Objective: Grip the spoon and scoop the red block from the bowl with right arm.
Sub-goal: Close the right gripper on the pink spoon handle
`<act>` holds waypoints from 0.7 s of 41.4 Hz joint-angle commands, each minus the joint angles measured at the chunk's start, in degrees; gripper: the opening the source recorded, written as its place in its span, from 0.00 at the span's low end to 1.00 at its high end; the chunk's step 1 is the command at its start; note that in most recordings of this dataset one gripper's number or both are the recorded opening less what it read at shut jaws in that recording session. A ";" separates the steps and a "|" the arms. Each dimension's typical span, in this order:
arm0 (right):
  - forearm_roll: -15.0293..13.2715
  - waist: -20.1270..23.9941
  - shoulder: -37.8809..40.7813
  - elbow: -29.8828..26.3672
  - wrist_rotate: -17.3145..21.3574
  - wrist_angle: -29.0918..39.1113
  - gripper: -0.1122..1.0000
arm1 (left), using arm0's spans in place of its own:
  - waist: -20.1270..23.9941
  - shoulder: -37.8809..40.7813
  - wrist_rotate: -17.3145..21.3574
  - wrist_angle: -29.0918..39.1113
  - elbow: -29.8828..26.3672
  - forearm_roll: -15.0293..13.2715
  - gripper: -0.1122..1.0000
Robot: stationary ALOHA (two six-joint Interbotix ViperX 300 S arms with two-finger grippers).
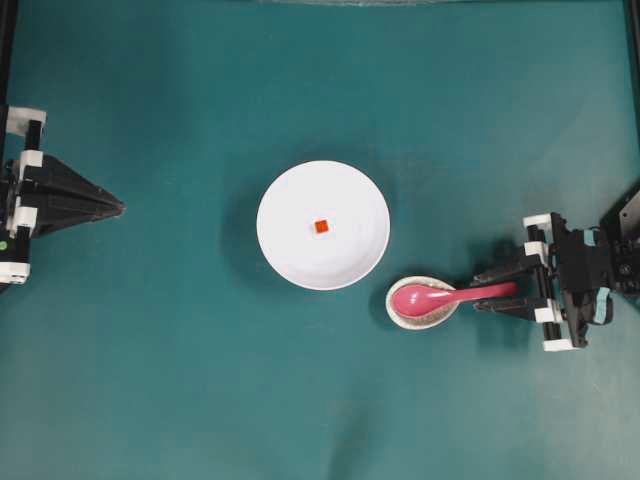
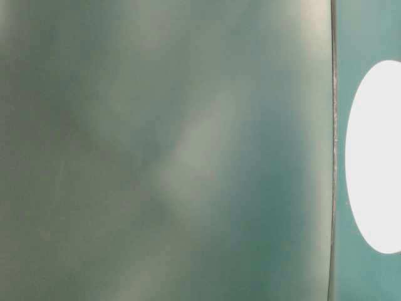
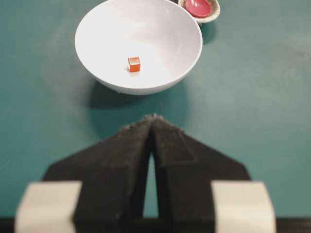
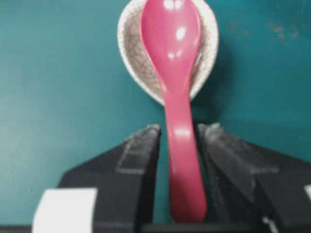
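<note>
Speckled oval dish (image 1: 424, 303) on teal table (image 1: 180, 380)

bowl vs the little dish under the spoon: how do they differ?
The bowl is large, round and plain white; the dish is far smaller, oval and crackle-speckled. The bowl holds only the red block; the dish cradles the spoon's scoop, handle sticking out. Both sit upright on the green table.

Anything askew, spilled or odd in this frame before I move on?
On the table nothing stands out: the red block sits in the bowl, and the spoon rests in its speckled dish. Only the table-level view is useless, a blur.
</note>
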 commanded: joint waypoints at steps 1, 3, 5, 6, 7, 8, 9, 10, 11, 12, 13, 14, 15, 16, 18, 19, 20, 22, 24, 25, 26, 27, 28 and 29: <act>0.18 -0.09 -0.35 -0.44 -0.18 -0.79 0.49 | -0.09 0.35 0.09 -0.18 -1.32 0.18 0.10; 0.18 -0.09 -0.35 -0.44 -0.18 -0.97 0.49 | -0.09 0.35 0.09 -0.26 -1.41 0.18 0.10; 0.09 -0.09 -0.35 -0.53 -0.18 -1.23 0.49 | -0.09 0.35 0.09 -0.18 -1.41 0.18 0.10; 0.18 -0.09 -0.35 -0.62 -0.18 -1.32 0.49 | -0.09 0.35 0.09 -0.18 -1.32 0.18 0.10; 0.09 -0.09 -0.35 -0.62 -0.18 -1.49 0.49 | -0.09 0.35 0.09 -0.18 -1.41 0.18 0.10; 0.09 -0.09 -0.35 -0.70 -0.18 -1.49 0.49 | -0.09 0.35 0.09 -0.18 -1.32 0.18 0.10; 0.09 -0.09 -0.35 -0.70 -0.18 -1.58 0.49 | -0.09 0.35 0.09 -0.09 -1.41 0.18 0.10; 0.09 -0.09 -0.35 -0.70 -0.18 -1.67 0.49 | -0.09 0.35 0.09 0.00 -1.32 0.18 0.10; 0.09 -0.09 -0.35 -0.70 -0.18 -1.67 0.49 | -0.09 0.35 0.09 0.00 -1.32 0.18 0.10; 0.09 -0.09 -0.35 -0.70 -0.18 -1.76 0.49 | -0.09 0.35 0.09 0.09 -1.32 0.18 0.10; 0.09 -0.09 -0.35 -0.70 -0.18 -1.76 0.49 | -0.09 0.35 0.09 0.18 -1.41 0.18 0.10; 0.09 -0.09 -0.35 -0.62 -0.18 -1.67 0.49 | -0.09 0.35 0.09 0.26 -1.32 0.18 0.10; 0.09 -0.09 -0.35 -0.62 -0.18 -1.67 0.49 | -0.09 0.35 0.09 0.26 -1.32 0.18 0.10; 0.09 -0.09 -0.35 -0.70 -0.18 -1.76 0.49 | -0.09 0.35 0.09 0.26 -1.32 0.18 0.10; 0.09 -0.09 -0.35 -0.70 -0.18 -1.76 0.49 | -0.09 0.35 0.09 0.26 -1.41 0.18 0.10; 0.00 -0.09 -0.35 -0.70 -0.18 -1.76 0.49 | -0.09 0.35 0.09 0.26 -1.32 0.18 0.10; 0.00 -0.09 -0.35 -0.70 -0.18 -1.76 0.49 | -0.09 0.35 0.09 0.26 -1.32 0.18 0.10; 0.00 -0.09 -0.35 -0.70 -0.18 -1.76 0.49 | -0.09 0.35 0.09 0.35 -1.32 0.18 0.10; 0.00 -0.09 -0.35 -0.70 -0.18 -1.76 0.49 | -0.09 0.35 0.09 0.35 -1.32 0.18 0.10; 0.00 -0.09 -0.44 -0.79 -0.18 -1.76 0.49 | -0.09 0.35 0.09 0.26 -1.32 0.18 0.10; 0.00 -0.09 -0.44 -0.70 -0.18 -1.76 0.49 | -0.09 0.35 0.09 0.35 -1.32 0.18 0.10; 0.00 -0.09 -0.35 -0.70 -0.18 -1.76 0.48 | -0.09 0.35 0.00 0.26 -1.32 0.18 0.10; 0.00 -0.09 -0.35 -0.70 -0.18 -1.85 0.48 | -0.09 0.35 0.09 0.35 -1.32 0.18 0.10; 0.00 -0.09 -0.35 -0.79 -0.18 -1.93 0.47 | -0.09 0.35 0.09 0.35 -1.32 0.18 0.10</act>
